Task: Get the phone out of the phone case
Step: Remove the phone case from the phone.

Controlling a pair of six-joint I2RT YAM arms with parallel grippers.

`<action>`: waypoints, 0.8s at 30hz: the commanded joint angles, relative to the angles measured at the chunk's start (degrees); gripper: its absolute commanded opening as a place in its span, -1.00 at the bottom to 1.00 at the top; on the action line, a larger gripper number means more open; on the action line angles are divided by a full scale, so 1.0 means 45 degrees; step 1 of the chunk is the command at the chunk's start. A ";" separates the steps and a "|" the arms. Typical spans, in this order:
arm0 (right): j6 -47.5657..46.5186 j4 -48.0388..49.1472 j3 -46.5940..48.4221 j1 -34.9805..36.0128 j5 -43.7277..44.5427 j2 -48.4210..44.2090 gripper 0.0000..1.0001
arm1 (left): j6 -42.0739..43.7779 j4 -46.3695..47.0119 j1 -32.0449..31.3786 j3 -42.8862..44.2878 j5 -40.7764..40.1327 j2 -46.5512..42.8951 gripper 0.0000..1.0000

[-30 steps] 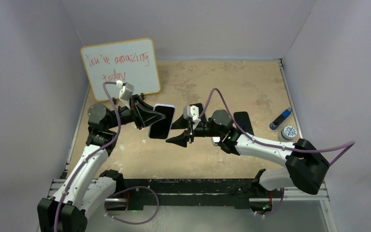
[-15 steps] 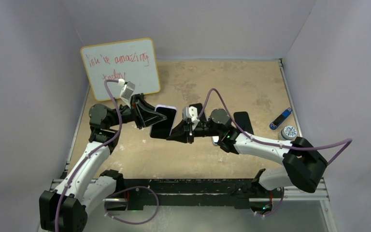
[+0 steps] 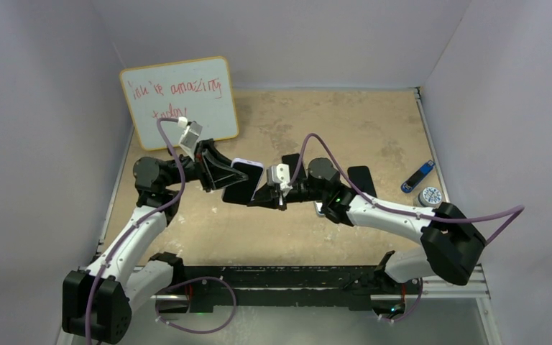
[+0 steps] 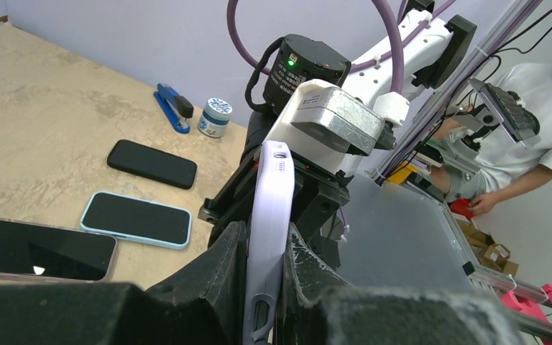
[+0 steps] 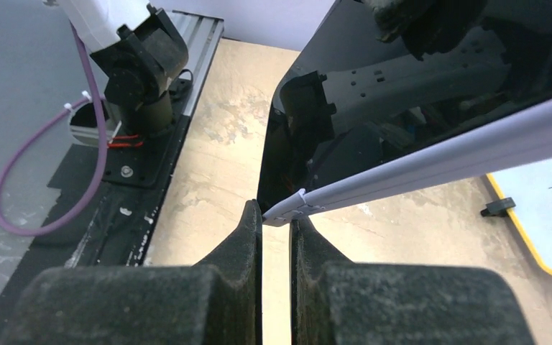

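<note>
- The yellow-framed whiteboard with red scribble leaned against the back wall and played no part in the job.
- My left gripper was clamped down on the pale lilac rubbery case. It held the case edge-up above the sandy tabletop, I judged so that the other arm could get at a free corner.
- The glossy black-screened phone was seated inside that case, in the air between the two arms. Its glass mirrored the arm, and the matte rim of the case wrapped round it.
- My right gripper had its ridged dark fingers drawn almost together, with only a sliver of gap. They nipped the rounded corner of the case lip, apparently ready to peel the soft rim away from the rigid phone.
- Right of the arms lay a bare black slab phone and a pale-blue-cased phone, flat and apart.
- Further right sat a blue stapler-like tool beside a small round tin.
</note>
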 commanded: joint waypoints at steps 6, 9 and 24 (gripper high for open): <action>-0.4887 -0.2652 0.1520 0.0108 0.1459 0.0451 -1.00 | -0.1517 -0.0721 -0.0051 0.0162 -0.1006 -0.0009 -1.00; -0.5646 -0.3332 0.1903 0.0098 0.1934 0.0456 -1.00 | -0.1034 -0.1224 -0.0051 0.0230 -0.1082 0.0112 -1.00; -0.5041 -0.1613 0.1385 0.0100 0.2611 0.0427 -1.00 | -0.0747 -0.1277 -0.0051 -0.0170 -0.1339 0.0481 -1.00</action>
